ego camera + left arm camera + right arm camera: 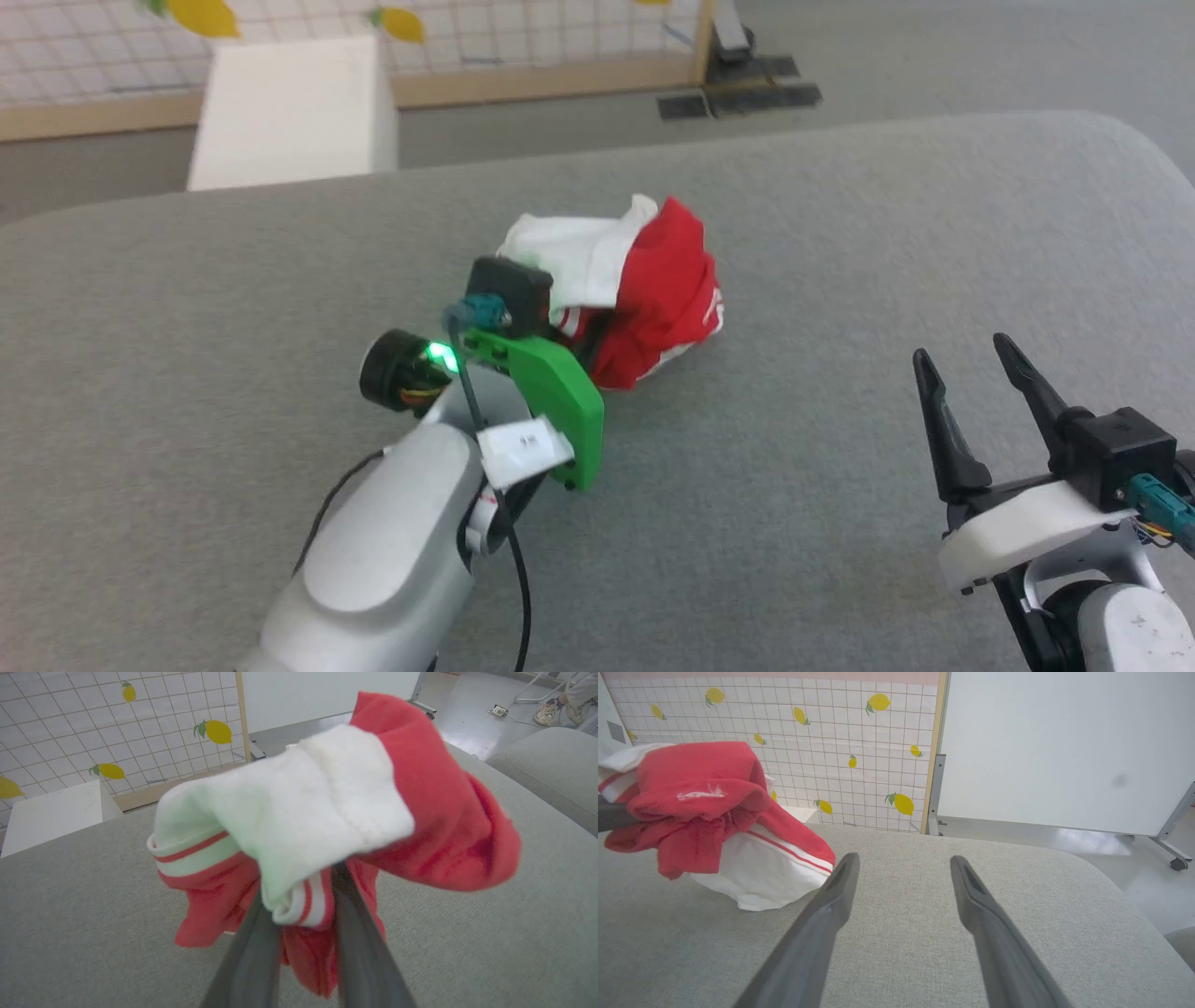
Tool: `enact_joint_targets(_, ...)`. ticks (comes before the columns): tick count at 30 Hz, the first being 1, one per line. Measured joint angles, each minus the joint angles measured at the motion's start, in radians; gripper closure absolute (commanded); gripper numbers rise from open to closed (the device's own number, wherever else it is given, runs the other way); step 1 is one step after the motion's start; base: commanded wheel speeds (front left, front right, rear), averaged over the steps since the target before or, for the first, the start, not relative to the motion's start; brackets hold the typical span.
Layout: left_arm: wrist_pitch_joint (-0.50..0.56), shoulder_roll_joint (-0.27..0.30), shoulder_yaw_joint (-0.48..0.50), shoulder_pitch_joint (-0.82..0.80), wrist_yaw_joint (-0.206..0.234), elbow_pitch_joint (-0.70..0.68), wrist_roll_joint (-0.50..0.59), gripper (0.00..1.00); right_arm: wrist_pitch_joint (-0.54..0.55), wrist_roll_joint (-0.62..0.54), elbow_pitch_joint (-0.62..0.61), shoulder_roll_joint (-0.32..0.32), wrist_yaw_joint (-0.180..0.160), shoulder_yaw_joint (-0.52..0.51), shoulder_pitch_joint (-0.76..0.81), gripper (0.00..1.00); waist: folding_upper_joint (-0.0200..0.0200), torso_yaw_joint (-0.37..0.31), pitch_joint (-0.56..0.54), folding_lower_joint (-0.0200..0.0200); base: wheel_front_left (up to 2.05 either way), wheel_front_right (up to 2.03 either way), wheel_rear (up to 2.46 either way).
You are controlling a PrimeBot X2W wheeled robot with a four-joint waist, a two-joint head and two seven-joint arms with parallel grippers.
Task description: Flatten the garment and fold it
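Note:
The garment [663, 280] is a crumpled bundle of red cloth and white sleeve, held up by my left gripper above the middle of the grey padded surface [840, 233]. My left gripper [581, 343] reaches into its near left side, fingertips hidden under the cloth. In the left wrist view the left gripper [301, 898] is shut on the garment [317, 788] at a striped sleeve trim, and the bundle looks raised. From the right wrist view, the garment [700, 793] shows a tiny white mark and its white underside hangs above the surface. My right gripper [962, 353] stands open to the right, apart from the cloth, its jaws [903, 861] holding nothing.
A white box [289, 112] stands beyond the surface's far left edge, before a lemon-patterned tiled wall [808, 742]. A white board on wheels [1055, 751] stands to the right. A second grey cushion [551, 765] and a person's shoe [545, 714] lie past the right edge.

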Motion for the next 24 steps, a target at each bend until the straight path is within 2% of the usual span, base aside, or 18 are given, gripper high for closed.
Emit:
enact_joint_targets(4, -0.018, 0.004, -0.039, 0.013, -0.006, 0.091, 0.042, 1.0, -0.013, -0.008, 0.007, 0.009, 0.0, 0.004, -0.002, 0.0, 0.0, -0.037, 0.043, 0.0, 0.0, 0.0, 0.0)
enact_joint_targets(5, -0.018, 0.007, -0.049, 0.02, -0.009, 0.119, 0.044, 0.9, -0.013, -0.009, 0.012, 0.011, 0.0, 0.004, -0.002, 0.0, 0.0, -0.045, 0.054, 0.0, 0.0, 0.0, 0.0)
enact_joint_targets(6, -0.016, 0.01, -0.06, 0.025, -0.014, 0.141, 0.047, 0.15, -0.014, -0.01, 0.016, 0.012, 0.0, 0.005, -0.003, 0.0, 0.0, -0.053, 0.064, 0.0, 0.0, 0.0, 0.0)
enact_joint_targets(7, -0.012, 0.011, -0.063, 0.029, -0.018, 0.158, 0.048, 0.0, -0.014, -0.012, 0.02, 0.014, 0.0, 0.005, -0.003, 0.0, 0.0, -0.058, 0.071, 0.0, 0.0, 0.0, 0.0)
enact_joint_targets(11, -0.019, 0.011, -0.069, 0.034, -0.032, 0.187, 0.046, 0.0, -0.021, -0.016, 0.037, 0.02, 0.0, 0.002, -0.003, 0.0, 0.0, -0.07, 0.092, 0.0001, 0.0, 0.0, 0.0)
enact_joint_targets(18, -0.055, 0.012, -0.058, 0.036, -0.038, 0.171, 0.037, 0.0, -0.011, -0.016, 0.065, 0.016, 0.0, 0.001, -0.001, 0.0, 0.0, -0.051, 0.062, 0.0001, 0.0, 0.0, 0.0)
enact_joint_targets(24, -0.079, 0.034, -0.027, 0.048, -0.01, 0.099, 0.023, 0.0, 0.009, -0.006, 0.073, -0.001, 0.0, -0.002, 0.016, 0.0, 0.0, -0.002, 0.001, 0.0001, 0.0, 0.0, 0.0)
